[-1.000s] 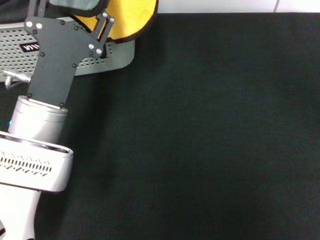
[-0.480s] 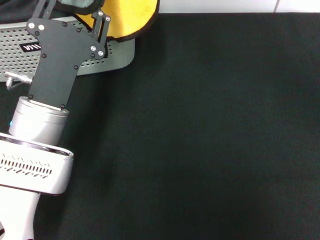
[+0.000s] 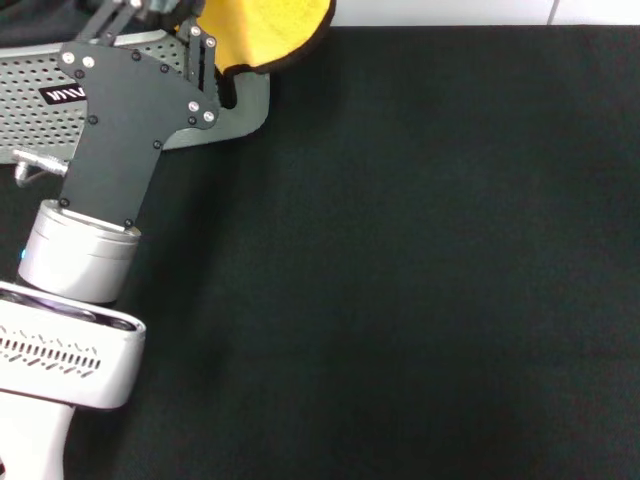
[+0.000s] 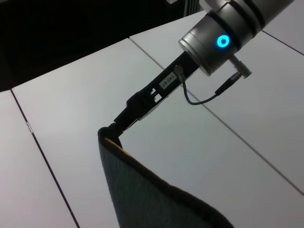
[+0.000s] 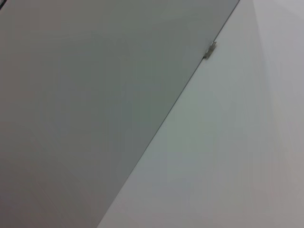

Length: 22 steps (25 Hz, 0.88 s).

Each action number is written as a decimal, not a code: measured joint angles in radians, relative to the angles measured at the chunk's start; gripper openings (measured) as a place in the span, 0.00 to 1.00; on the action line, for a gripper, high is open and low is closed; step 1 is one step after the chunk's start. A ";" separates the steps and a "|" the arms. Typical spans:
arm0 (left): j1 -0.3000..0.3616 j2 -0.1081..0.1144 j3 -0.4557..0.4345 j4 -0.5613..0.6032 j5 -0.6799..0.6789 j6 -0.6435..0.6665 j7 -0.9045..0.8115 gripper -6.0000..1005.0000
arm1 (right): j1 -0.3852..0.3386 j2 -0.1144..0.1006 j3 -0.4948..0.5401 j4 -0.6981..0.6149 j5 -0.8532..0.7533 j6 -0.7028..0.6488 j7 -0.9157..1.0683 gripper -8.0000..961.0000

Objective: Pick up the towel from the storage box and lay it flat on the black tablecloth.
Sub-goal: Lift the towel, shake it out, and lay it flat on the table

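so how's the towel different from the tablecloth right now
The towel is bright orange-yellow with a dark border; the tablecloth is plain black. The towel is small and hangs lifted above the box, at the left tool; the tablecloth is far bigger and lies flat. Both are fabric.
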 joint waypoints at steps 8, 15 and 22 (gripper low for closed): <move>0.009 0.000 0.031 0.011 0.001 0.002 0.000 0.15 | 0.003 0.000 0.000 0.001 0.000 0.007 -0.001 0.02; 0.015 0.000 0.031 0.011 0.001 0.026 0.000 0.09 | -0.006 0.000 -0.001 0.001 0.000 0.006 -0.001 0.02; 0.019 0.000 0.045 0.011 0.001 0.039 -0.037 0.06 | -0.068 0.000 -0.013 -0.041 0.000 -0.043 -0.001 0.02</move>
